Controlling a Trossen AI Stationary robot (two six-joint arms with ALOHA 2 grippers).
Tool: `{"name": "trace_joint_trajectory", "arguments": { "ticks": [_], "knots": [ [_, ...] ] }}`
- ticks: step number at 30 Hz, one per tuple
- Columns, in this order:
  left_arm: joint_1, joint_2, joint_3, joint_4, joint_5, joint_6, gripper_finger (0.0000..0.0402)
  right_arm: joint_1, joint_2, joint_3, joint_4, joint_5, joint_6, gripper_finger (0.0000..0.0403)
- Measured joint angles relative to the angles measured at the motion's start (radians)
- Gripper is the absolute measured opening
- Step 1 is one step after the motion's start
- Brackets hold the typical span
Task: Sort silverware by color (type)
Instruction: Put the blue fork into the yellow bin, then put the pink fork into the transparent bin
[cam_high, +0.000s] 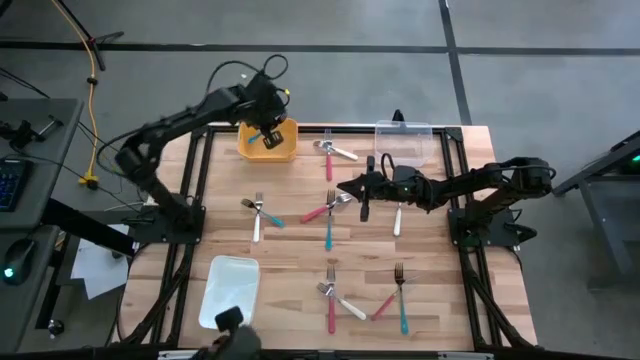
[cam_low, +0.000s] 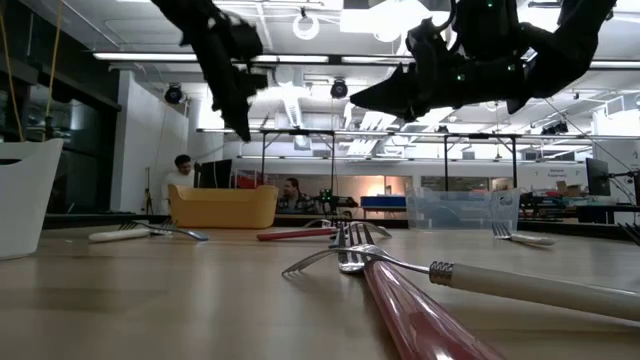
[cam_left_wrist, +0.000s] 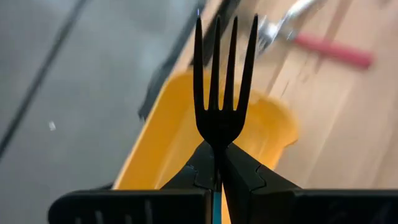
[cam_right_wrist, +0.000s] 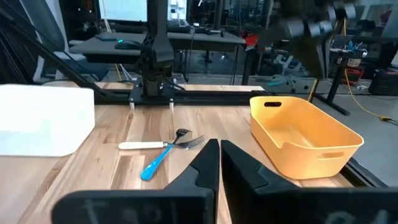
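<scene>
Reaching over yellow bin (cam_high: 268, 141), left gripper (cam_high: 268, 133) is clamped on teal fork (cam_left_wrist: 222, 93) — tines held forward; right gripper (cam_high: 347, 187) is extended mid-table, fingers pressed together — other forks (cam_high: 329, 212) scattered.

Counter (cam_high: 300, 250): light wood, plank-striped. Bin (cam_high: 268, 141): yellow. Tray (cam_high: 230, 290): white. Container (cam_high: 403, 140): clear. Forks: silver heads; handles red (cam_high: 331, 312), teal-blue (cam_high: 403, 310), white (cam_high: 256, 228). Fork (cam_left_wrist: 222, 93) in left gripper (cam_left_wrist: 214, 180): teal handle. Arms: dark.
</scene>
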Motion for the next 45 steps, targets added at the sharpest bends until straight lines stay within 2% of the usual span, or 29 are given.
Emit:
{"name": "trace_joint_trajectory", "arguments": {
  "ticks": [7,19,33,37,39,42,45],
  "knots": [
    [0.042,0.184,0.032,-0.04,-0.01,0.037,0.0005,0.0,0.0,0.0,-0.014,0.0,-0.019,0.0002],
    [0.054,0.305,0.035,-0.043,-0.003,0.094,0.0005,0.0,0.0,0.0,-0.017,0.0,-0.019,0.0001],
    [0.054,0.302,0.038,-0.033,-0.016,0.092,0.0035,0.0,0.0,0.0,-0.029,0.0,-0.018,0.0],
    [0.044,0.29,0.038,-0.044,-0.108,0.093,0.0034,0.0,0.0,0.0,-0.043,0.0,-0.018,0.0],
    [0.039,0.266,0.036,-0.055,-0.133,0.092,0.0029,0.0,0.0,0.0,-0.05,0.0,-0.016,0.0],
    [0.022,0.203,0.024,-0.039,-0.118,0.091,0.0012,0.0,0.0,0.0,-0.067,0.027,-0.011,0.0],
    [-0.004,0.106,-0.04,0.064,-0.082,0.056,0.0002,0.0,0.0,0.0,-0.101,0.052,-0.011,0.0]
  ]
}}
